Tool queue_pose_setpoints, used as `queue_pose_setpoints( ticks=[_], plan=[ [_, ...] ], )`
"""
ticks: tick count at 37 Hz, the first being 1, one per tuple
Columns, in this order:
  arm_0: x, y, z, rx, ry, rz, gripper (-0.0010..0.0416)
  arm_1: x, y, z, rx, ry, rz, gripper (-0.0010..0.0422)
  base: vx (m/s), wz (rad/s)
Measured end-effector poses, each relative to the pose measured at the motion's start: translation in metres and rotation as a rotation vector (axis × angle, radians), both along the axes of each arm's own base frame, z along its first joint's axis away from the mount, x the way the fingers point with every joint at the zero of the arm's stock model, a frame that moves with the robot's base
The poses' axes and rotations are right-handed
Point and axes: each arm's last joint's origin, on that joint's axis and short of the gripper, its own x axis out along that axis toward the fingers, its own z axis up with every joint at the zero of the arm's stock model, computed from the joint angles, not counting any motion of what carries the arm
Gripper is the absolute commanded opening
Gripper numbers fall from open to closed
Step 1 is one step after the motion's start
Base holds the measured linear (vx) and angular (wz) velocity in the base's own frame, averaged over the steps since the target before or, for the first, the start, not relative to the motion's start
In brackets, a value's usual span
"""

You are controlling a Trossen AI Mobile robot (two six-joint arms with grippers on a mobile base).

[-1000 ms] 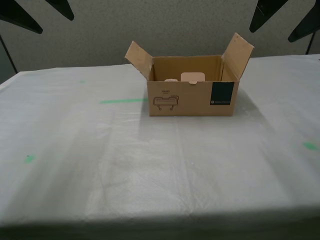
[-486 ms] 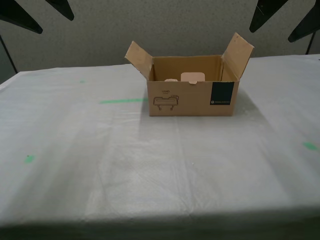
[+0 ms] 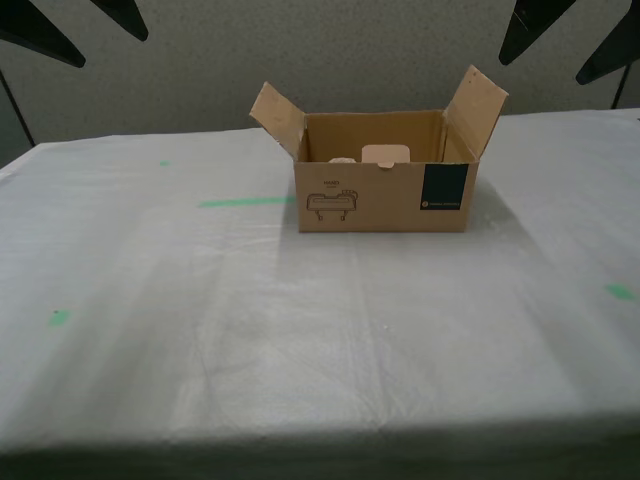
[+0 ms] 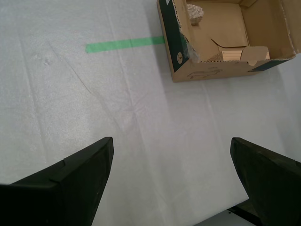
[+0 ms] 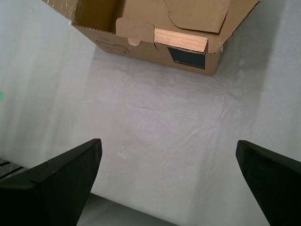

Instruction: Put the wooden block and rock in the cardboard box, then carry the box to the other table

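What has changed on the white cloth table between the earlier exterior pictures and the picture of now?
Nothing has visibly moved. The cardboard box stands in the same place on the white cloth table, flaps up. The wooden block and the rock lie inside it. Both tools, my first and my second, are open and hold nothing.

Brown cardboard box (image 3: 384,186), teal label; possibly greyish rock (image 4: 195,13).
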Motion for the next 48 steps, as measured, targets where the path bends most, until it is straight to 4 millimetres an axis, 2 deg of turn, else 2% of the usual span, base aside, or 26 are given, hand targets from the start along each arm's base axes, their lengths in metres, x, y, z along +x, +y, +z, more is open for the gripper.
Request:
queue_pose_setpoints(
  ticks=[48],
  plan=[
    [0.0000, 0.0001, 0.0000, 0.000, 0.000, 0.000, 0.0398, 0.0000, 0.0000, 0.0000, 0.000, 0.000, 0.000, 0.0339, 0.000, 0.000]
  ],
)
